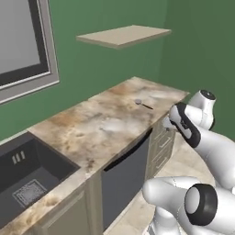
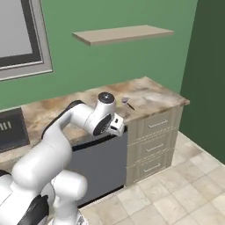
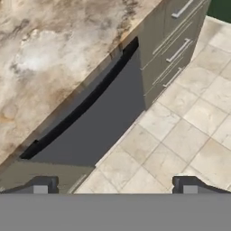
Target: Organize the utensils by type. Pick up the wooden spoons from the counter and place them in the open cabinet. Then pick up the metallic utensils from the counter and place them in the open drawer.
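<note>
One of the metallic utensils [image 1: 143, 104], with a round grey head and a thin black handle, lies on the far right part of the marbled counter [image 1: 101, 124]; it is also in the right base view [image 2: 127, 103]. My gripper [image 3: 115, 187] is open with nothing between its fingertips [image 3: 40, 187]. It hangs just off the counter's front edge [image 3: 54, 58], over the dark appliance front, a short way in front of that utensil. The hand [image 2: 117, 126] points downward. The wooden spoons, the cabinet and the open drawer are out of view.
A dark appliance front [image 3: 103, 122] sits under the counter. Three shut beige drawer fronts with silver handles [image 2: 154, 145] stand to its right. A dark sink [image 1: 27, 179] is at the left. A bare tan wall shelf [image 1: 121, 36] hangs above. The floor is tiled [image 3: 189, 135].
</note>
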Controlling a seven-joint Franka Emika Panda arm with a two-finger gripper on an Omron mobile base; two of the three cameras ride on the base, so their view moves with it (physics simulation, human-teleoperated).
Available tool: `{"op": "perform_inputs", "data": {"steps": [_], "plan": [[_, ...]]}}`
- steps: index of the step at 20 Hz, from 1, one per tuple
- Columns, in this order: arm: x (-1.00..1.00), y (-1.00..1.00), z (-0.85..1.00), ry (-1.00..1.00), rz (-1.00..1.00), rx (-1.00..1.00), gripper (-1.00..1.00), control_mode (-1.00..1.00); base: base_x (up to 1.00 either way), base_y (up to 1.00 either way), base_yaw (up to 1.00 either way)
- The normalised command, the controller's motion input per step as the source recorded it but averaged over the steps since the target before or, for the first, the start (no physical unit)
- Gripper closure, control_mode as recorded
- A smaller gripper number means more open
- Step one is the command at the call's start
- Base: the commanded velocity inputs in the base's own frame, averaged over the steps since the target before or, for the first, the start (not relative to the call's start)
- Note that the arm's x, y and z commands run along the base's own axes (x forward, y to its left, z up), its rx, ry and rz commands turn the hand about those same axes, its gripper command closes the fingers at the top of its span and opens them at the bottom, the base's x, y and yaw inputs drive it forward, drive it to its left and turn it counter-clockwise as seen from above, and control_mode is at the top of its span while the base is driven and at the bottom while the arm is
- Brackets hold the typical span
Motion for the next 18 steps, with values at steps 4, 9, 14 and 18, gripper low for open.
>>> {"op": "perform_inputs", "data": {"steps": [4,9,14,18], "plan": [[0.00,0.00,0.00,0.00,0.00,0.00,-1.00,1.00,1.00,-0.34,0.24],[0.00,0.00,0.00,0.00,0.00,0.00,-1.00,1.00,0.95,-0.34,0.34],[0.00,0.00,0.00,0.00,0.00,0.00,-1.00,1.00,0.61,-0.51,0.51],[0.00,0.00,0.00,0.00,0.00,0.00,-1.00,1.00,0.37,-0.63,0.52]]}}
